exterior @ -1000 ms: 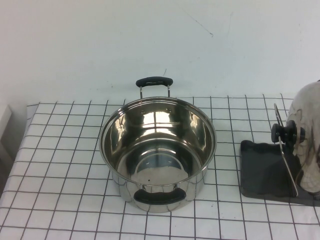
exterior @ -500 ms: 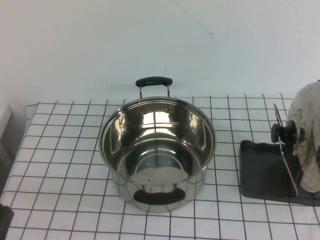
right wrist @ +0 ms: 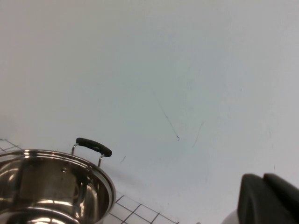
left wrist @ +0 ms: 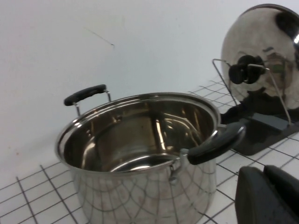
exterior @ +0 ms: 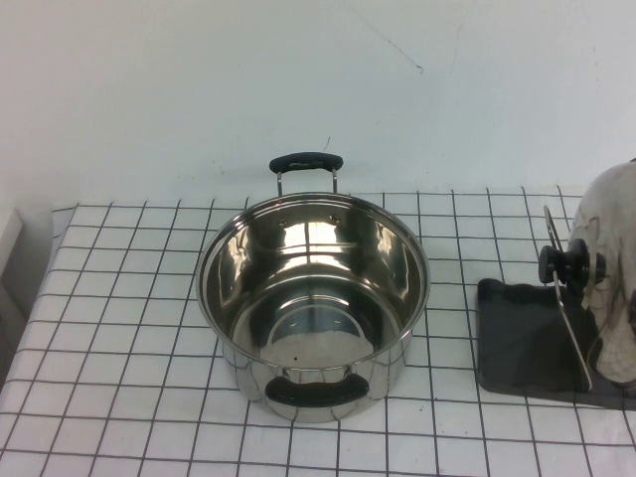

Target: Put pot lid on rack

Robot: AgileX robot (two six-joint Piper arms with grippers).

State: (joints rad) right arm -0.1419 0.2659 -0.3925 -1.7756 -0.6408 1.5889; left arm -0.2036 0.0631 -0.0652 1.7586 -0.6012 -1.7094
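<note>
The pot lid, shiny and domed with a black knob, stands on edge in the rack at the table's right side. It leans against the rack's wire upright over the dark grey tray. The left wrist view shows the lid and the rack beyond the pot. My left gripper is shut and empty, low by the pot's near side. My right gripper is shut and empty, raised and facing the wall. Neither gripper shows in the high view.
A deep steel pot with two black handles stands open at the table's centre, also in the left wrist view and the right wrist view. A white wall runs behind the checked tablecloth.
A dark piece of my left arm showed at the high view's lower left corner half a second ago and is gone now. Pot, lid and rack have not moved.
</note>
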